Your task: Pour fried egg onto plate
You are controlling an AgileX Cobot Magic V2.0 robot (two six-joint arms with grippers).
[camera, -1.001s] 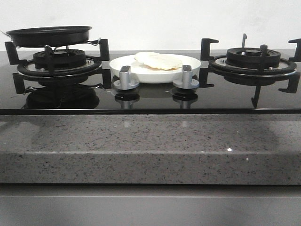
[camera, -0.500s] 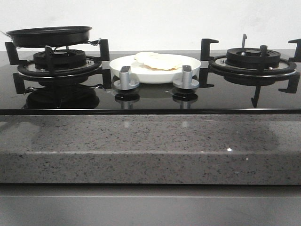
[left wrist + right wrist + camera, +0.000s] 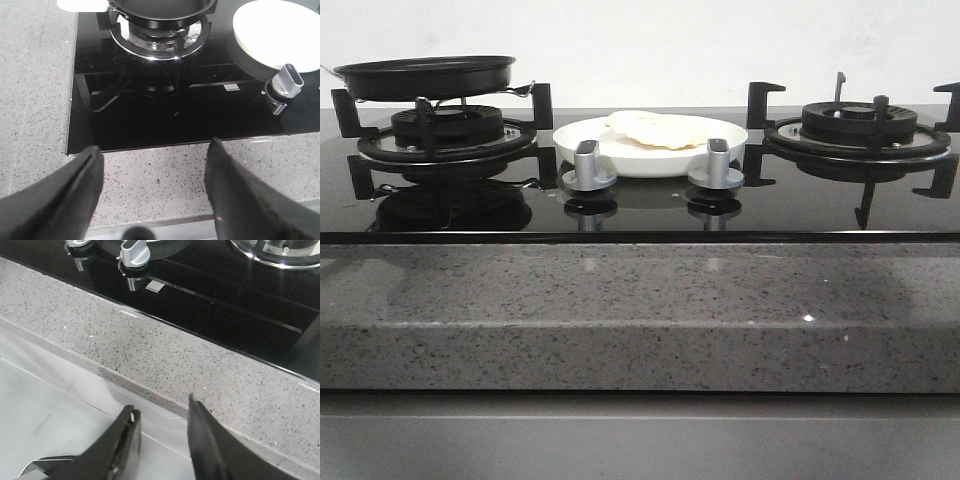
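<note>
White glossy plate [image 3: 650, 148] sits on the black glass hob [image 3: 640, 210] between the two burners, just behind the two silver knobs [image 3: 588, 166] — and the fried egg [image 3: 655, 128] is lying flat on it, pale and floppy. Black frying pan [image 3: 425, 75] is parked on the left burner [image 3: 445, 130]. Both arms hang over the speckled grey worktop [image 3: 640, 310], touching nothing: left claw [image 3: 152, 187] spread wide, right claw [image 3: 162, 440] with its fingers parted, holding nothing — well apart from the plate.
</note>
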